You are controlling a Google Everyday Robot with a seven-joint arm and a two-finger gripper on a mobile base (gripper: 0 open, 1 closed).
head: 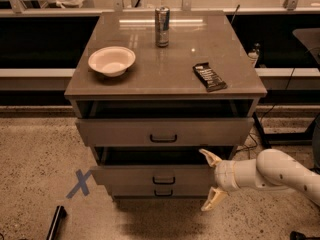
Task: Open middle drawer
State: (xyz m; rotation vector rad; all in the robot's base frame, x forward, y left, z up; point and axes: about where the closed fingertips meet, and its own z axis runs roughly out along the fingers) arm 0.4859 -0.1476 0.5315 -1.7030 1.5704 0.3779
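Gripper (211, 180) spread open, holding nothing, at right end of middle drawer (130, 175) front (partly out, below top drawer (115, 132)); risk: fingers slip off since not on handle (164, 180).

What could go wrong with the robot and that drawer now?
1. The open pincer sits at the right end of the middle drawer, away from its handle, so it might slip off.
2. Pulling from one end could jam the drawer crooked.
3. A hard jolt could tip the upright can on top.
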